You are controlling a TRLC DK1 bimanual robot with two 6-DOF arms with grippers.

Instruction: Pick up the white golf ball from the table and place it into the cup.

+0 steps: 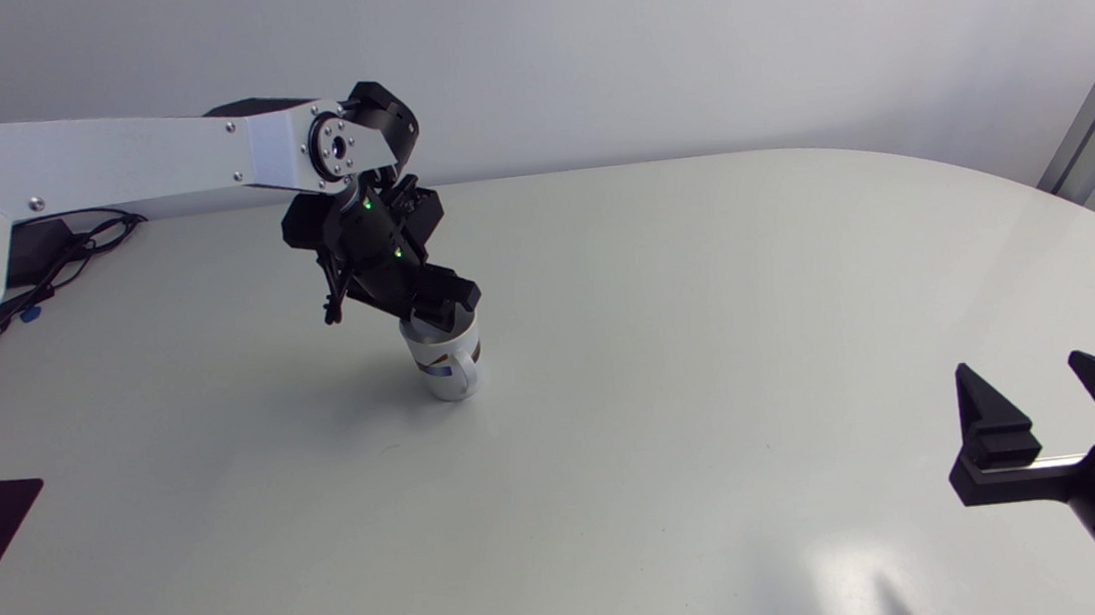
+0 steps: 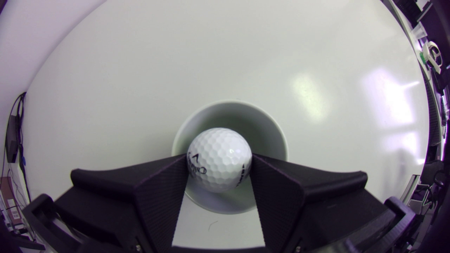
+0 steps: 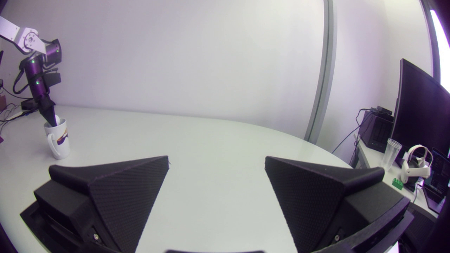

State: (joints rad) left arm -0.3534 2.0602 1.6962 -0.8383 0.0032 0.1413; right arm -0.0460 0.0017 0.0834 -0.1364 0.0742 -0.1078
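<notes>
White golf ball [image 2: 219, 160] is clamped between both fingers of the left hand [image 1: 442, 310], held over the open mouth of the cup [image 2: 246, 116] — upright on the counter [image 1: 711, 332]. Judged release path is straight down — the ball sits slightly toward the hand-side rim. The right hand [image 1: 1021, 372], fingers spread and empty, lies well apart.

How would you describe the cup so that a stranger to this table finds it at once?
On the pale table, follow my left arm down to its black gripper. Under it stands a white mug with a handle and a coloured stripe. It is the only thing standing on the table, and the gripper holds a golf ball at its mouth.
</notes>
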